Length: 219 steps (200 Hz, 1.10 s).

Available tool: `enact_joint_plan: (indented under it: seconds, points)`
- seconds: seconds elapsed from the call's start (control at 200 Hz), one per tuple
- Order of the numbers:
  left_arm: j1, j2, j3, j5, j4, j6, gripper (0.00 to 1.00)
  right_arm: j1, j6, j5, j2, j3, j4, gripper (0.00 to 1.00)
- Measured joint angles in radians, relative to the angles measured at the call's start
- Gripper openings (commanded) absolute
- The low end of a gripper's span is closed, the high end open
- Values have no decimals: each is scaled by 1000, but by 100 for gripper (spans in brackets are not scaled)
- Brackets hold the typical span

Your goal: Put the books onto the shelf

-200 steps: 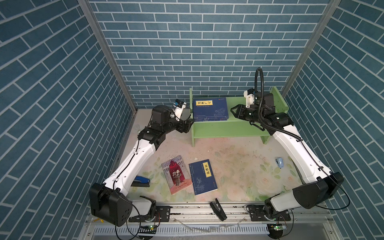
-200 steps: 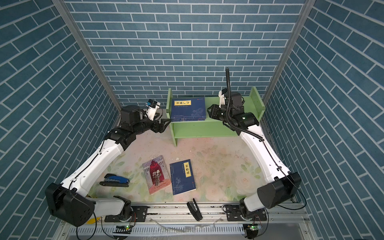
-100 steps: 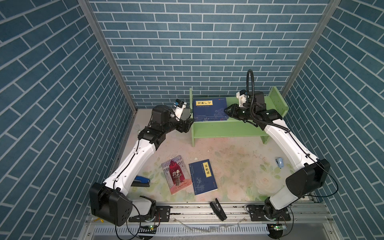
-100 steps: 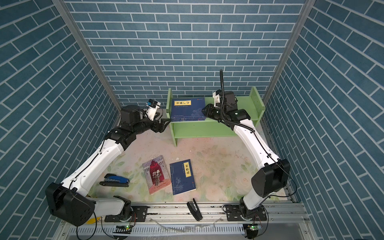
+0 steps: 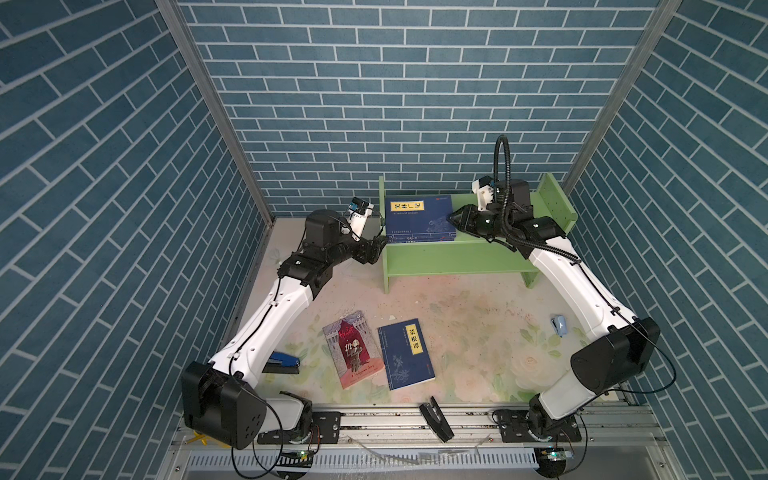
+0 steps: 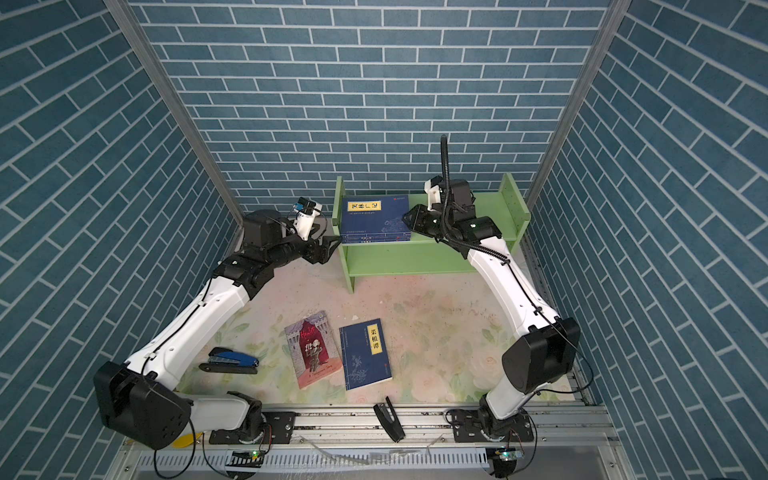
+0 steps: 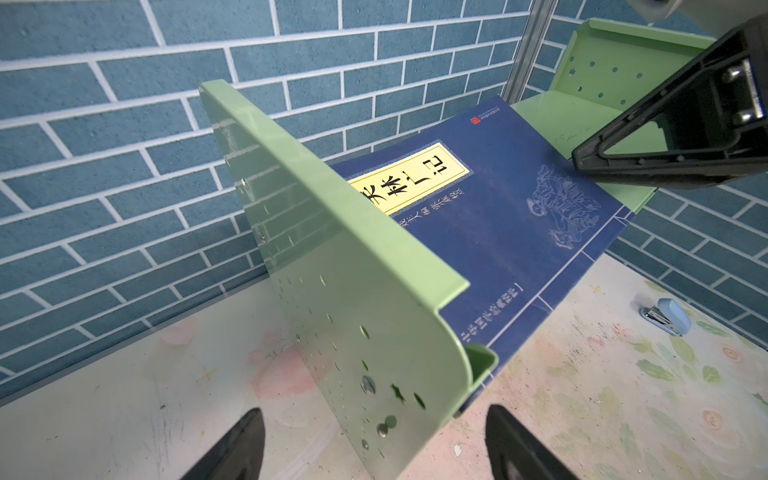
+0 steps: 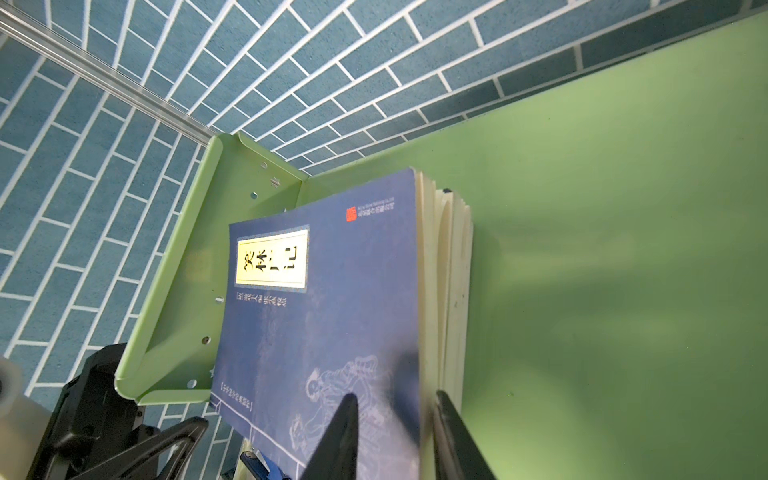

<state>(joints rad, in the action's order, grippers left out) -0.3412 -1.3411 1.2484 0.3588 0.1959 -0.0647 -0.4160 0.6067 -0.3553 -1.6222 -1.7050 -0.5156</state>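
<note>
The light green shelf stands at the back. A stack of dark blue books lies flat at the left end of its top tier. My right gripper is closing on the stack's right edge, one finger on the top cover and the other at the page edges. My left gripper is open, its fingers standing on either side of the drilled left end panel without touching it. On the floor lie a red-and-grey book and a blue book.
A dark blue stapler lies beside the left arm. A small light blue stapler lies at the right. A black piece rests on the front rail. Brick walls close in on three sides.
My right gripper has moved left along the top tier to the stack's right edge and its jaws have narrowed. The left arm has held still.
</note>
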Motion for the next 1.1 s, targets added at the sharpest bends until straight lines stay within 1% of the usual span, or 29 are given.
enact_joint_plan:
  seconds: [0.175,0.24,0.345,0.45,0.55,0.63,0.685,0.75,0.835,0.96,1.095]
  points:
    - [0,0,0,0,2,1,86,0,-2,23,-5,-7,-1,44]
    - [0,1,1,1,19,2,86,0,-2,45,-3,-7,-1,45]
    - [0,14,13,6,98,21,87,0,-7,88,28,12,0,47]
    - [0,68,13,42,205,64,89,0,-17,124,144,97,-5,48]
    - [0,143,-13,99,268,135,89,0,-32,127,314,208,-12,48]
    - [0,191,-82,171,282,208,89,0,-38,115,463,308,-18,48]
    - [0,211,-168,237,260,270,89,-1,-39,99,556,384,-16,48]
    - [-1,209,-279,307,230,341,89,-6,-39,72,655,485,-23,48]
    - [-3,174,-433,383,172,431,89,-20,-35,36,746,601,-42,49]
    - [-5,117,-570,443,95,525,90,-63,-27,6,805,747,-61,50]
    - [-11,103,-643,478,0,594,92,-134,-8,-1,800,859,-77,51]
